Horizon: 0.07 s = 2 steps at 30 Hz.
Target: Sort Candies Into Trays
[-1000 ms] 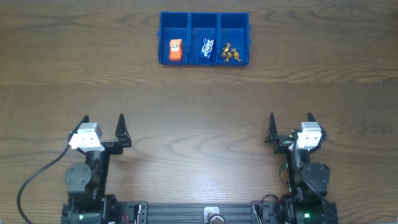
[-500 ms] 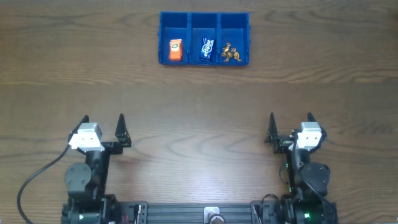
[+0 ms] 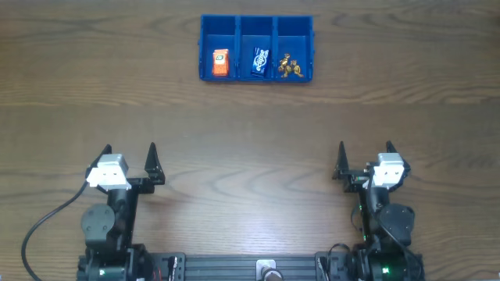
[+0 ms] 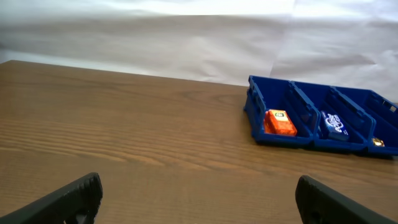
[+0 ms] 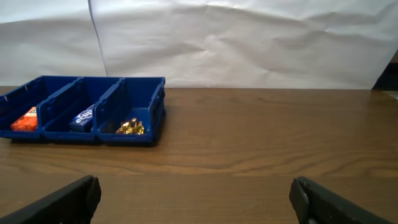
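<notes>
A blue tray (image 3: 257, 22) with three compartments stands at the far middle of the table. Its left compartment holds an orange candy (image 3: 221, 63), the middle one a blue candy (image 3: 260, 61), the right one several gold candies (image 3: 290, 67). The same tray (image 4: 298, 118) (image 5: 143, 106) appears in both wrist views, with the orange candy (image 4: 280, 122) (image 5: 23, 119) and the gold candies (image 5: 129, 127) inside. My left gripper (image 3: 130, 156) is open near the front left, nothing between its fingers. My right gripper (image 3: 365, 154) is open near the front right, also holding nothing.
The wooden table (image 3: 250, 117) stretches bare between the grippers and the tray. A white backdrop (image 5: 236, 43) rises behind the table's far edge. A black cable (image 3: 43, 222) loops by the left arm's base.
</notes>
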Tool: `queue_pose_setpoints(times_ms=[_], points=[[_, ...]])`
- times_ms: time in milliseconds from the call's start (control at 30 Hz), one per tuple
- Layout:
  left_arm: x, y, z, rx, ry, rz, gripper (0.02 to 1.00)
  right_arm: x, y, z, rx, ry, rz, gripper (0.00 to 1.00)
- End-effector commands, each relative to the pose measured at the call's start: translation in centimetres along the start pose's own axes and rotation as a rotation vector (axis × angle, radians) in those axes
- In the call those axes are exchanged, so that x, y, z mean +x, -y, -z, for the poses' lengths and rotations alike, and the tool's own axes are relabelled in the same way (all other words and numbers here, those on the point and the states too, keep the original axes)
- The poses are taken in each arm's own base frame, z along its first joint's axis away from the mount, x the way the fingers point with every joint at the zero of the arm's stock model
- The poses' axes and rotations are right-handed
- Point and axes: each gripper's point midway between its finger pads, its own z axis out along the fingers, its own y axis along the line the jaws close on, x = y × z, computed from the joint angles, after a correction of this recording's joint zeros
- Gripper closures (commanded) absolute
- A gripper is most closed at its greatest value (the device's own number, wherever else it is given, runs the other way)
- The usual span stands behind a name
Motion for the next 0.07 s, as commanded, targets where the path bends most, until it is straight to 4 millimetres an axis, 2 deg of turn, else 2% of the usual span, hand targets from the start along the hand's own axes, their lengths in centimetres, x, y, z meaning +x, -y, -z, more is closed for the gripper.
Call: queue_pose_setpoints(times_ms=[33, 67], points=[[1.6, -0.28, -0.05, -0.009, -0.051, 0.007, 0.023, 0.08, -0.01, 0.03, -0.003, -0.001, 0.011, 0.003], [1.6, -0.28, -0.05, -0.009, -0.051, 0.007, 0.023, 0.08, -0.01, 0.03, -0.003, -0.001, 0.011, 0.003]])
